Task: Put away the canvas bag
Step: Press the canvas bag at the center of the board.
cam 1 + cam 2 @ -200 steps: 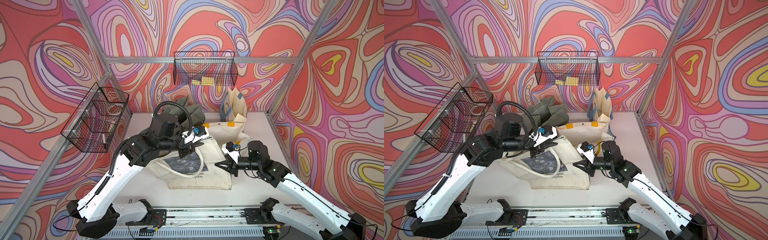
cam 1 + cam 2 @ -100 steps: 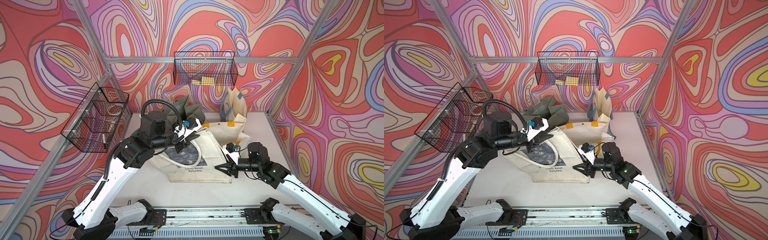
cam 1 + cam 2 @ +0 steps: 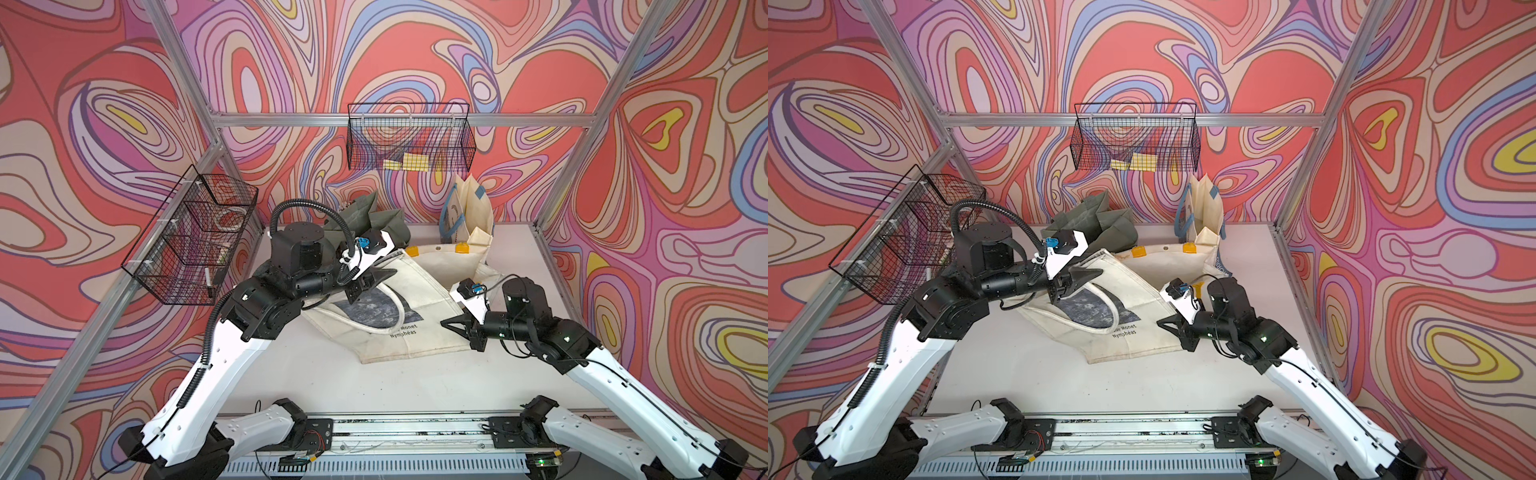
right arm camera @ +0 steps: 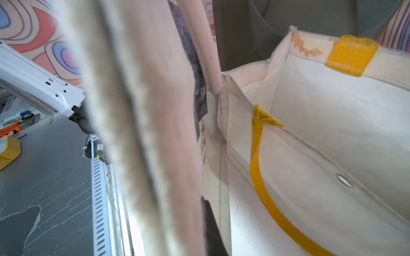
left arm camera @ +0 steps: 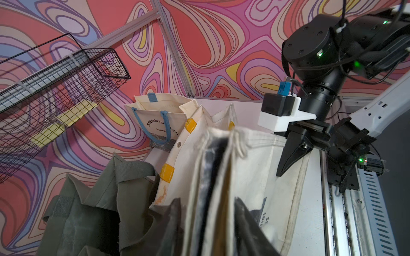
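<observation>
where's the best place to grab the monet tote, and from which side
I'd pinch the Monet tote at its open top hem, coming from the back left side where the left gripper stands open astride it. That hem is raised off the table and thin enough for the jaws; the lower body hangs at a slope, offering no edge from above.

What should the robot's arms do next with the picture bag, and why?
Probably the left end effector should close again on the printed canvas bag. Its jaws stand open around the bag's folded edge, while the right end effector is shut on its other edge, beside the open cream bag it could go into.
</observation>
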### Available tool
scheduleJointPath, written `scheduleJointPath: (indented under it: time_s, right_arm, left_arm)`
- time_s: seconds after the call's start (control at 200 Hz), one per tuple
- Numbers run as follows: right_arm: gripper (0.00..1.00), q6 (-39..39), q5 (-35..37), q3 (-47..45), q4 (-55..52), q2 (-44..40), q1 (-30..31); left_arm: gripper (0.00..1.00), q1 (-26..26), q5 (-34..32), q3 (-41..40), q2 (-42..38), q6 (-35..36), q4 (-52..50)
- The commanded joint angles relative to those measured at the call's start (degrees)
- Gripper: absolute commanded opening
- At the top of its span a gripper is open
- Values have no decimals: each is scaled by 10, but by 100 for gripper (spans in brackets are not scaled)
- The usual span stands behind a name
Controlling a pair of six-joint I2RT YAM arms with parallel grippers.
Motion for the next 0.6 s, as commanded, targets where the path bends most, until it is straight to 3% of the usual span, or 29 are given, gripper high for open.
scheduleJointPath:
  time_s: [0.0,0.095,0.235,0.451,0.596]
  right_arm:
    - [0,-37,50,101,-151,48,-2]
    - [0,-53,73,177,-247,104,-2]
    - [0,-55,96,236,-297,140,-2]
    - [0,-56,101,280,-322,153,-2]
    - [0,-63,101,312,-343,161,-2]
  left_arm:
    - [72,3,-19,3,-32,19,-7]
    - [80,3,-38,10,-48,33,-11]
    - [82,-9,-39,50,-41,57,-62]
    - [83,-148,-151,123,28,145,-149]
    - [84,-172,-163,163,85,173,-168]
